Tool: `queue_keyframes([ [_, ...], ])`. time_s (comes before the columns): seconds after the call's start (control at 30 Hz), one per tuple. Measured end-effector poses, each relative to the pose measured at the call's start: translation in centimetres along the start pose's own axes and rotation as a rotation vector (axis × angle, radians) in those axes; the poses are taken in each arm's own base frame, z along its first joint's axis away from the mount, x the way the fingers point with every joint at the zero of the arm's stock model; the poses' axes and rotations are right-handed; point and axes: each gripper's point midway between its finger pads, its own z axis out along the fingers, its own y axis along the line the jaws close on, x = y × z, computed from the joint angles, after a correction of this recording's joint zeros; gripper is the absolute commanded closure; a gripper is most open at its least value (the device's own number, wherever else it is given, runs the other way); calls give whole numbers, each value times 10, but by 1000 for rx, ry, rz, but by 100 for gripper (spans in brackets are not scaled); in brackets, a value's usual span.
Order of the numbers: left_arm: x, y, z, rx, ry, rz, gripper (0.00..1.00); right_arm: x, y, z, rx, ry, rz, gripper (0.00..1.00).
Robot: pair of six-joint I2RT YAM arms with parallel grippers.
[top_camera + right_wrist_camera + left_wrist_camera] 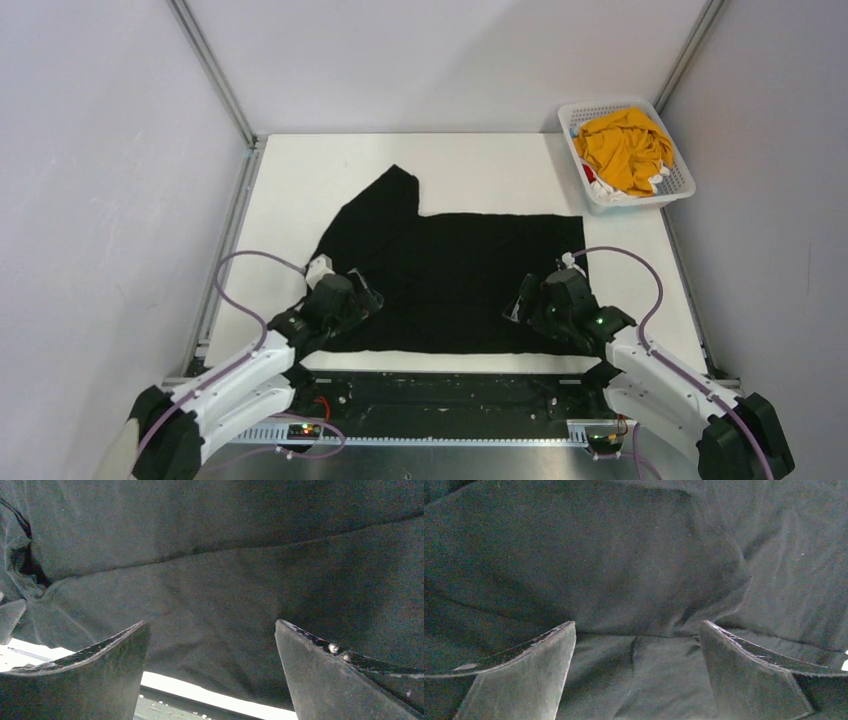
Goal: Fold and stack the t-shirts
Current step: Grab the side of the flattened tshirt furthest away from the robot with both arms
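The black t-shirt [450, 280] lay spread flat on the white table [480, 165], its body a broad rectangle in the middle of the surface, with one sleeve pointing toward the far edge. The shirt's near edge ran close to the table's near edge, just ahead of the arm bases. The left gripper [366, 296] hung over the near-left part of the shirt with its jaws spread wide and nothing between them. From the left wrist, only dark fabric showed past the two fingers [524, 670] - a rounded fold of cloth lying on top of a flatter layer. The right gripper [524, 298] was over the near-right part of the shirt, close to its right edge. It too was fully parted and held nothing. In the right wrist view a folded edge crossed the cloth above the fingers [330, 675], and a strip of bright table showed under the near hem. Whether either set of fingertips touched the fabric could not be told. Well apart from all this, at the far right corner, the white lattice basket [577, 150] held the mustard-yellow t-shirt [625, 148], bunched up - with bits of red and white cloth [592, 180] beside it at the basket's near end.
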Motion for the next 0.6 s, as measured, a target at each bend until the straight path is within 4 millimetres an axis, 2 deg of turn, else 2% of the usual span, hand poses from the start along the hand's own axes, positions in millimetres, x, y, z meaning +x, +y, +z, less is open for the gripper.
queue_keyframes([
  [0.37,16,16,-26,14,20,-125,0,10,0,-9,-12,-20,-12,1],
  [0.6,19,24,-33,-20,40,-94,0,17,-2,-15,-28,-15,-24,1],
])
